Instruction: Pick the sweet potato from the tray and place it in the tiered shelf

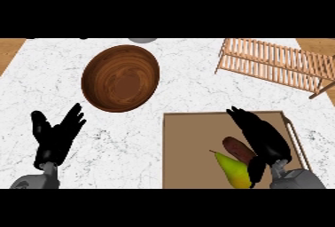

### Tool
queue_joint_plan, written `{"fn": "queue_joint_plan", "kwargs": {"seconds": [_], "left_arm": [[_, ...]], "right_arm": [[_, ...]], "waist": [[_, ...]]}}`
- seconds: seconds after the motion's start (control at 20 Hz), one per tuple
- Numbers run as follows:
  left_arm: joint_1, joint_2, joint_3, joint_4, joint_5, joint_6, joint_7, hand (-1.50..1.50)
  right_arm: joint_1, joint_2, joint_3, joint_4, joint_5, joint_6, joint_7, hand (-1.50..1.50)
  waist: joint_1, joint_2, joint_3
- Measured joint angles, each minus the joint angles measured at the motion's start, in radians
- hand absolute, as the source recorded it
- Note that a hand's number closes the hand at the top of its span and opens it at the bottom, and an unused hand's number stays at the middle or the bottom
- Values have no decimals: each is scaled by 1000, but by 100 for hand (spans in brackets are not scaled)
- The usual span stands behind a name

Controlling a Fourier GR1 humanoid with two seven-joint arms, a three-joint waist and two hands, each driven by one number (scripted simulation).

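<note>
Sweet potato (pixel 237 149) and pear (pixel 234 170) in tray (pixel 189 150).

Setting: a kitchen. A white marbled desk (pixel 163 102) is filling most of the view, with wood flooring showing past its far corners. A dark wooden bowl (pixel 121 78) is sitting on the desk as the landmark. Right of the bowl, a slatted wooden tiered shelf (pixel 278 64) is standing. Nearer than the bowl and to its right, a brown tray (pixel 193 150) is carrying a sweet potato (pixel 239 150) and a pear (pixel 234 170).
</note>
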Motion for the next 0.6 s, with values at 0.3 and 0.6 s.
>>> {"fn": "queue_joint_plan", "kwargs": {"seconds": [0.3,0.6], "left_arm": [[16,-13,0,-10,-4,-7,-22,0],[21,-7,11,-15,-5,-18,-13,0]], "right_arm": [[-12,-45,84,33,55,81,-87,150],[18,-32,69,23,43,74,-154,150]], "waist": [[4,-3,-6],[-2,-3,-6]]}}
